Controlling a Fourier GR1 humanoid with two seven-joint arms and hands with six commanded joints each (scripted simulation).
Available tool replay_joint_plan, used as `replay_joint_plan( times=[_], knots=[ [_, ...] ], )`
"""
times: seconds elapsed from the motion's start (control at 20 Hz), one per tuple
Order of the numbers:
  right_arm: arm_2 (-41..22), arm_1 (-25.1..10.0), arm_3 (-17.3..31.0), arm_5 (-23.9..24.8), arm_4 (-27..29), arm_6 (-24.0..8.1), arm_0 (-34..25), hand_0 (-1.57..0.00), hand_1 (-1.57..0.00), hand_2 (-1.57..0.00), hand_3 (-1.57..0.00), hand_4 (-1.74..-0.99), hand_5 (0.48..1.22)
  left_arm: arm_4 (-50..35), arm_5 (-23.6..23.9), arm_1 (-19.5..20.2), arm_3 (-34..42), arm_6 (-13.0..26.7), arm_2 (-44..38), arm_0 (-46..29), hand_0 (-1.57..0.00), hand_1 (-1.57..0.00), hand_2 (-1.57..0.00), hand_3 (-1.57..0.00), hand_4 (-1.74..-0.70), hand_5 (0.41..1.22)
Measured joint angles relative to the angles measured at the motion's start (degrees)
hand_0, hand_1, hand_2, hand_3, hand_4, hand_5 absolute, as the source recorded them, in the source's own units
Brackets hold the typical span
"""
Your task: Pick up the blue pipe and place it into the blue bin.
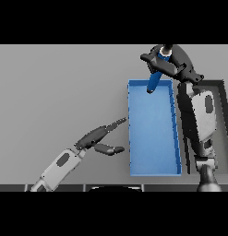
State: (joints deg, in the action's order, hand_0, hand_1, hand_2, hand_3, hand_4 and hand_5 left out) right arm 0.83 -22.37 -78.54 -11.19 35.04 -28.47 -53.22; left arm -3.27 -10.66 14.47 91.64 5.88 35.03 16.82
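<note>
Blue pipe (pixel 155 79) gripped by right robot hand (pixel 170 62) over bin (pixel 132 133).

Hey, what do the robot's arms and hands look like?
Both arms have pale white-grey shells with dark oval insets and dark joints. The left hand and right hand are dark grey, with slim fingers and a thumb. No cables or markings show.

A single head view is given, aimed steeply down at the grey desk (pixel 55 92), both arms seen from above.
</note>
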Motion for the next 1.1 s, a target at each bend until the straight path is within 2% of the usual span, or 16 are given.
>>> replay_joint_plan(
  times=[0.1,0.35,0.45,0.55,0.6,0.75,0.85,0.9,0.95,1.0,1.1],
  knots=[
    [0.9,-0.7,1.8,0.3,-0.3,0.2,3.0,-1.57,-1.57,-1.57,-1.57,-1.499,1.221,0.2,-0.3,0.6,0.2,-0.8,0.0,-0.3,0.0,0.0,0.0,0.0,-0.83,0.462],
    [-0.3,-1.7,0.7,3.8,-2.8,-4.3,13.0,-1.57,-1.57,-1.57,-1.57,-1.499,1.221,-0.5,-0.6,0.7,0.3,-0.3,-0.4,0.2,0.0,0.0,0.0,0.0,-0.83,0.469],
    [-1.1,-1.6,-0.4,7.1,-3.6,-6.4,16.9,-1.57,-1.57,-1.57,-1.57,-1.499,1.221,0.1,-0.5,0.8,0.5,-0.9,0.2,-0.6,0.0,0.0,0.0,0.0,-0.83,0.47],
    [-4.6,-4.3,-1.1,10.2,-3.2,-6.4,20.1,-1.57,-1.57,-1.57,-1.08,-1.586,1.221,0.0,-0.8,0.8,0.4,-0.7,0.2,-0.6,0.0,0.0,0.0,0.0,-0.83,0.47],
    [-6.1,-5.1,-1.3,10.3,-3.4,-6.5,21.8,-1.57,-1.57,-1.57,-1.18,-1.569,1.221,0.1,-0.8,1.0,0.5,-0.8,0.3,-0.9,0.0,0.0,0.0,0.0,-0.83,0.471],
    [-11.8,-8.0,-1.1,12.4,-2.1,-6.4,25.0,-1.57,-1.57,-1.57,-0.69,-1.653,1.205,0.2,-0.3,0.2,0.5,-0.2,0.6,-0.8,0.0,0.0,0.0,0.0,-0.83,0.475],
    [-17.6,-10.9,-0.8,15.3,0.6,-6.4,26.3,-1.57,-1.57,-1.57,-1.01,-1.583,1.199,0.1,-0.2,0.2,1.4,0.6,0.6,-0.4,0.0,0.0,0.0,0.0,-0.83,0.474],
    [-20.7,-12.9,0.1,18.2,3.4,-6.4,25.9,-1.46,-1.38,-1.33,-0.81,-1.534,1.19,0.0,-0.2,0.2,1.4,0.9,0.7,-0.5,0.0,0.0,0.0,0.0,-0.83,0.474],
    [-24.1,-14.6,1.1,21.3,7.5,-6.5,25.2,-1.17,-1.11,-1.07,-0.65,-1.477,1.178,0.4,0.0,0.4,1.5,0.9,0.8,-0.8,0.0,0.0,0.0,0.0,-0.83,0.476],
    [-26.9,-15.6,2.4,22.1,10.3,-6.5,24.0,-0.94,-0.88,-0.85,-0.52,-1.404,1.159,0.6,0.2,0.2,1.2,1.0,0.8,-0.5,0.0,0.0,0.0,0.0,-0.83,0.476],
    [-33.4,-18.5,4.7,24.6,17.5,-6.5,21.0,-0.6,-0.57,-0.55,-0.33,-1.302,1.182,0.8,0.3,-0.5,1.0,1.1,1.1,-0.3,0.0,0.0,0.0,0.0,-0.83,0.476]
  ],
)
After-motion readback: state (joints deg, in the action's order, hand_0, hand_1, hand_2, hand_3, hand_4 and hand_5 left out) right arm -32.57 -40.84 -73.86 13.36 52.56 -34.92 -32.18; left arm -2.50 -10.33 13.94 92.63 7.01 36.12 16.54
